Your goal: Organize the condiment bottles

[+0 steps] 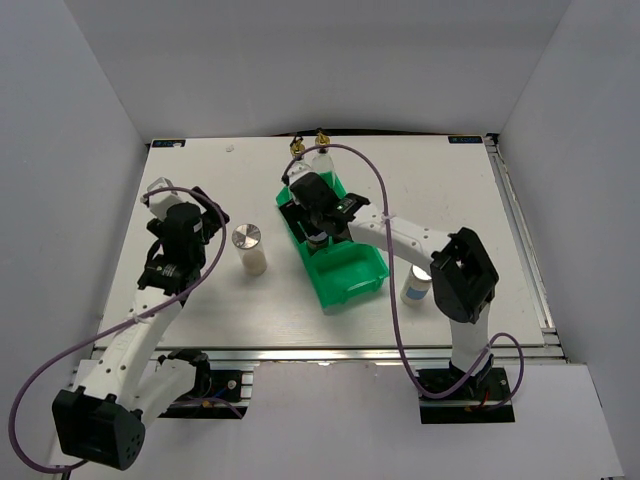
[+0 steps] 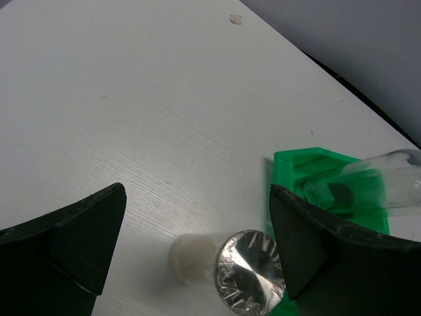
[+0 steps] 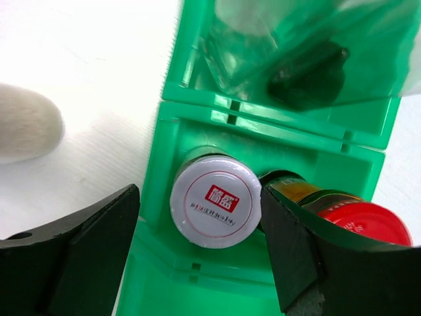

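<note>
A white silver-lidded shaker (image 1: pixel 248 246) stands on the table left of the green tray (image 1: pixel 352 272). My left gripper (image 1: pixel 200 228) is open and empty just left of it; in the left wrist view the shaker (image 2: pixel 253 273) sits low between the open fingers (image 2: pixel 197 243). My right gripper (image 3: pixel 200 243) is open over the tray's middle compartment, its fingers either side of the white-lidded jar (image 3: pixel 216 201), not gripping it. The red-lidded dark jar (image 3: pixel 368 220) stands beside it. Two gold-capped glass bottles (image 1: pixel 310 150) stand at the tray's far end. A second shaker (image 1: pixel 418 286) is partly hidden by the right arm.
The tray (image 3: pixel 197 283) lies diagonally mid-table; its near compartment shows nothing inside. White walls enclose the table on three sides. The right arm's cable arcs over the tray. The tray's corner (image 2: pixel 309 171) and a glass bottle (image 2: pixel 388 184) show at the right of the left wrist view.
</note>
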`<state>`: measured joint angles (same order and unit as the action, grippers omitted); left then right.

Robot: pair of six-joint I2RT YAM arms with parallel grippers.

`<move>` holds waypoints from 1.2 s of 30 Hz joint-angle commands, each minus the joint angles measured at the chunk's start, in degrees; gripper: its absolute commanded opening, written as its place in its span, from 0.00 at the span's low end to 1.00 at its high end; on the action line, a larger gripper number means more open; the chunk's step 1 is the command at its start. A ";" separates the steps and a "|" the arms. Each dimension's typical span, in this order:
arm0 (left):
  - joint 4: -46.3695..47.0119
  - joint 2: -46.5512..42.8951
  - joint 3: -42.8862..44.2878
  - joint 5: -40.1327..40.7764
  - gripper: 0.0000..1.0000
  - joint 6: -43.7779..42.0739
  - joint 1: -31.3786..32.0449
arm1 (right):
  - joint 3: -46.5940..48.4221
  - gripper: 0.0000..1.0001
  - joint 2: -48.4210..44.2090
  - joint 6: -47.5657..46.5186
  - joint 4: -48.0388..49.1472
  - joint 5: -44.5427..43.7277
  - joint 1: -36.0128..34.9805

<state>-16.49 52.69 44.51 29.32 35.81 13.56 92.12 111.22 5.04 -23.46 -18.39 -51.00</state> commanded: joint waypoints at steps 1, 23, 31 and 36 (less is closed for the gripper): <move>3.30 -0.66 -0.39 -8.04 0.98 -1.97 -0.29 | 3.51 0.79 -6.18 -2.57 2.98 5.02 0.11; -3.89 6.46 2.07 -10.17 0.98 0.13 10.61 | -38.84 0.89 -51.96 1.99 22.05 -14.30 1.43; -7.15 9.53 4.00 -7.26 0.98 0.05 11.92 | -45.53 0.89 -59.27 3.31 24.61 -15.97 3.37; -8.65 10.95 6.29 -5.06 0.98 -0.30 13.07 | -46.76 0.89 -60.07 3.31 24.78 -16.24 4.51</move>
<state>-21.21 63.02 48.90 22.20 35.88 26.06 45.93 52.07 7.46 -1.69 -32.91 -47.13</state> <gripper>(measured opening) 0.983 0.895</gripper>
